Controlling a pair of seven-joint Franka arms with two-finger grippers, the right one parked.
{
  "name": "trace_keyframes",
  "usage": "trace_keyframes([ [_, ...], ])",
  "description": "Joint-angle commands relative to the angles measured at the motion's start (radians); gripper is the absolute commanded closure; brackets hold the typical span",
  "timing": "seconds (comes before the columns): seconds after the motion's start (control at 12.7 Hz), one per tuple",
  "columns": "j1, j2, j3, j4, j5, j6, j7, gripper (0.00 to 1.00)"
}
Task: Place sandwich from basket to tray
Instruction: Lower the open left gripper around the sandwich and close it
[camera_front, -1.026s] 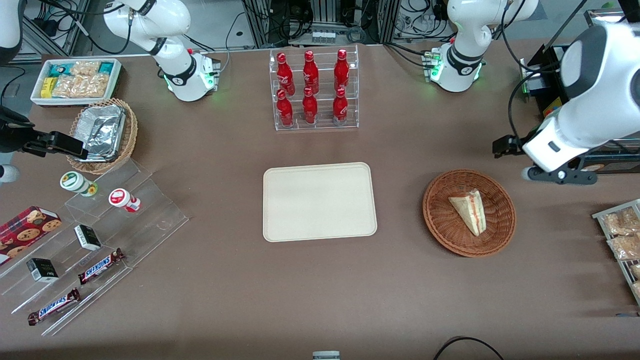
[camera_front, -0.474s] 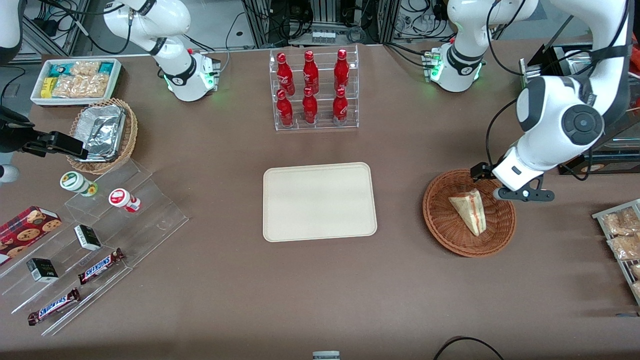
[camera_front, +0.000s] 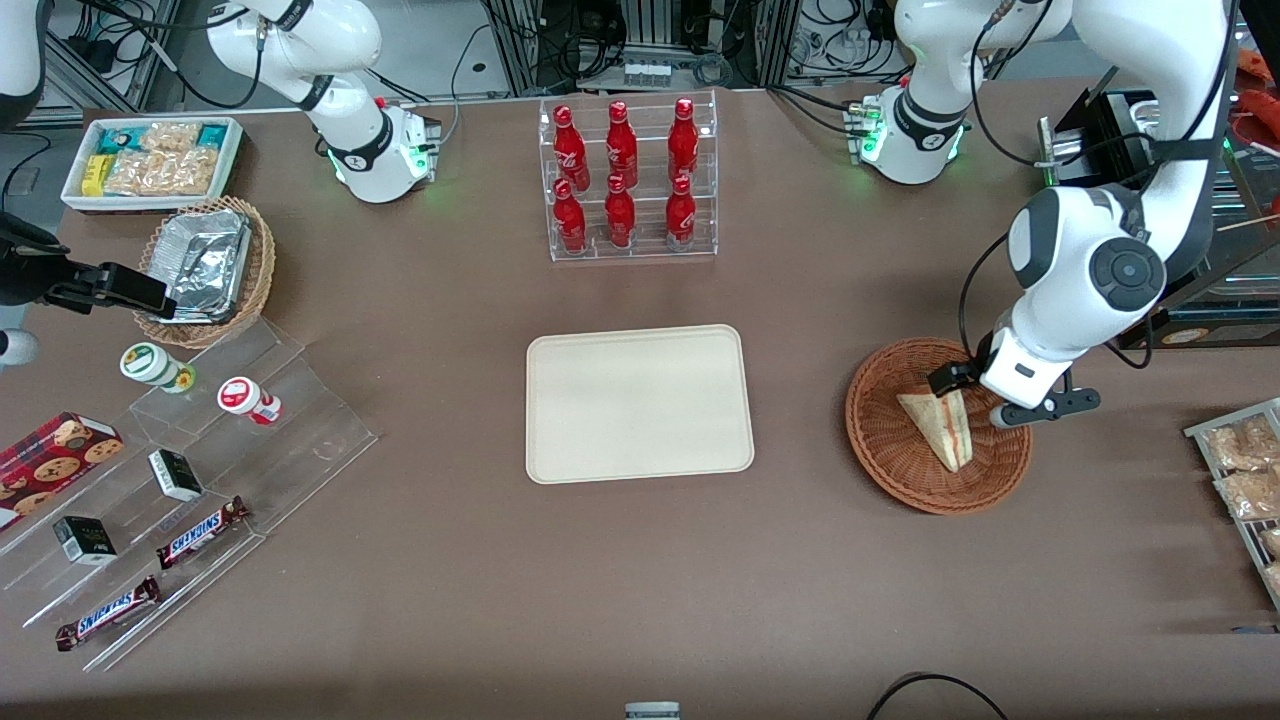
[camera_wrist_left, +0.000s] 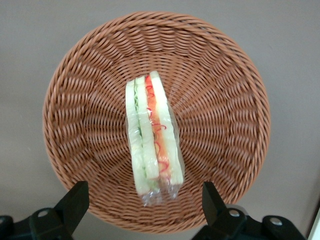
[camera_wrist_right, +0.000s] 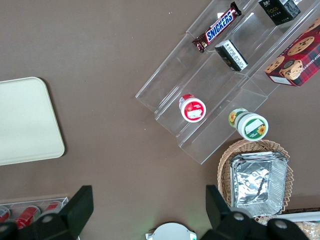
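The sandwich (camera_front: 941, 430) (camera_wrist_left: 152, 135), a plastic-wrapped white wedge with a red and green filling stripe, lies in the round reddish-brown wicker basket (camera_front: 880, 462) (camera_wrist_left: 225, 100). My gripper (camera_front: 996, 394) (camera_wrist_left: 144, 195) hangs open well above the basket, over the sandwich's wide end. Its two fingers stand wide apart on either side of the sandwich and touch nothing. The cream tray (camera_front: 640, 405) (camera_wrist_right: 25, 120) lies flat at the middle of the table, beside the basket toward the parked arm's end, with nothing on it.
A clear rack of red bottles (camera_front: 627, 180) stands farther from the front camera than the tray. Clear stepped shelves with snacks (camera_front: 200, 470), a tan basket of foil trays (camera_front: 210, 265) and a white snack bin (camera_front: 150, 160) sit toward the parked arm's end. Snack packets (camera_front: 1245, 470) lie near the basket.
The left arm has come almost straight down but is still well above the sandwich's wide end. The sandwich, basket and tray have not moved.
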Motion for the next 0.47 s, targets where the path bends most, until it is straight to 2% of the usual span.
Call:
trace_keyframes([
  [0.0,-0.002,0.014,-0.005,0.002,0.01,0.041,-0.183,0.0],
  [0.16,-0.002,0.031,-0.005,0.003,0.008,0.055,-0.259,0.0],
  [0.39,-0.004,0.052,-0.005,0.002,0.013,0.061,-0.257,0.0],
])
